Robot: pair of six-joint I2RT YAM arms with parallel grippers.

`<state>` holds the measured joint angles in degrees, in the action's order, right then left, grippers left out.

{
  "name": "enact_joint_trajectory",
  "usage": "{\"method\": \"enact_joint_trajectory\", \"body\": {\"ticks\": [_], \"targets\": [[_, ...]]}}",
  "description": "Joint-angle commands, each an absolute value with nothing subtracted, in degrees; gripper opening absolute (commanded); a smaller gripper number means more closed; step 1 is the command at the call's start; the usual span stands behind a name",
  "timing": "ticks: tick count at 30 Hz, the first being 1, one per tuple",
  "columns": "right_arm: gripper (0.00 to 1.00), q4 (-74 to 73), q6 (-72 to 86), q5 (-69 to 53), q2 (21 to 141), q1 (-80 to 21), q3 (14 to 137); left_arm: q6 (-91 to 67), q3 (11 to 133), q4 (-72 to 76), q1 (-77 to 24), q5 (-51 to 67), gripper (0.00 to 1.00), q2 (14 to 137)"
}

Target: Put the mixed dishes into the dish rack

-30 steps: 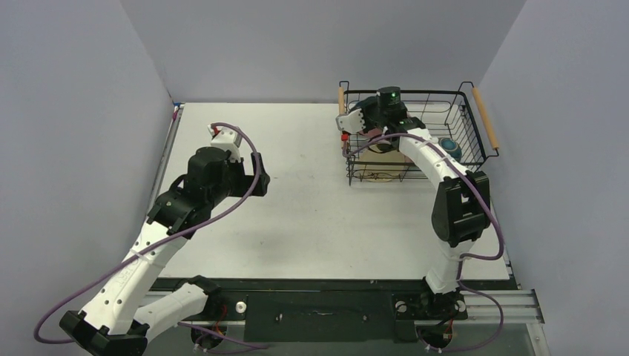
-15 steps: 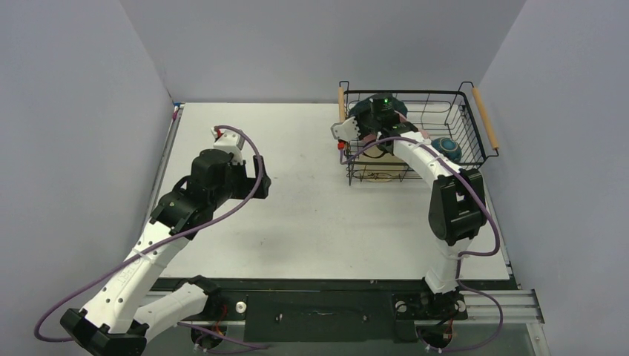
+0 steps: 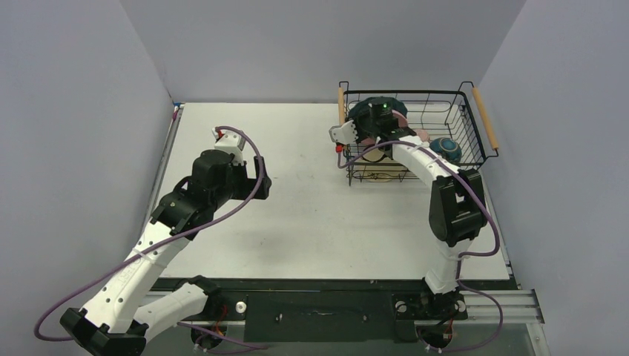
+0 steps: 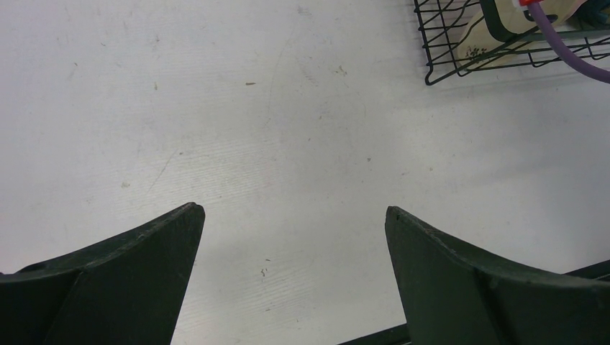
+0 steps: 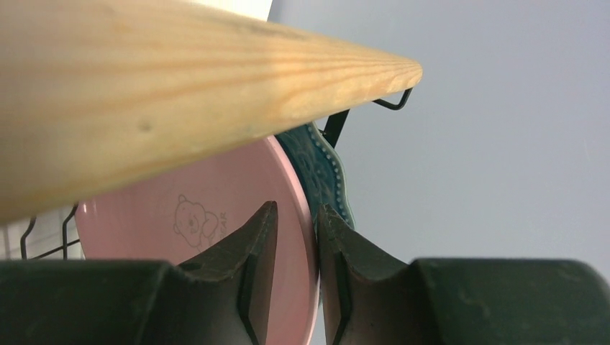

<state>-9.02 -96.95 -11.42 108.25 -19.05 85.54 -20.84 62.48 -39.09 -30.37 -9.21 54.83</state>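
The black wire dish rack [image 3: 469, 119] with wooden handles stands at the table's back right. My right gripper [image 3: 376, 124] is inside its back left corner, opening around the rim of the pink round plate [image 5: 194, 223], which stands on edge. The teal scalloped plate [image 5: 325, 169] stands right behind it and shows in the top view [image 3: 365, 110]. The dark-teal bowl [image 3: 447, 147] sits at the rack's right. The cream dish [image 3: 380, 159] lies at the rack's front left, also in the left wrist view [image 4: 519, 18]. My left gripper [image 4: 291, 215] is open and empty over the table.
The rack's left wooden handle [image 5: 165, 86] crosses close above my right gripper's fingers. The rack's front left corner [image 4: 439, 65] shows at the top right of the left wrist view. Grey walls enclose the table on three sides.
My right gripper has moved a little left and down inside the rack, and the teal plate now shows behind it. The left arm has hardly moved.
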Motion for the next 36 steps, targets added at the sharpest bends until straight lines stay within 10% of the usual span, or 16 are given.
{"method": "enact_joint_trajectory", "body": {"ticks": [1,19,36], "targets": [[0.24,-10.5,-96.2,-11.1,107.0,-19.1,81.9,-21.5,62.5,-35.8,-31.2,-9.8,0.97,54.0],[0.17,-6.5,-85.8,-16.9,100.5,-18.8,77.0,-22.0,62.1,-35.3,-31.4,-9.2,0.96,53.8],[0.65,2.3,-70.8,-11.0,99.7,-18.3,80.5,-22.5,62.1,-34.8,-31.5,-8.3,0.97,53.6]]}}
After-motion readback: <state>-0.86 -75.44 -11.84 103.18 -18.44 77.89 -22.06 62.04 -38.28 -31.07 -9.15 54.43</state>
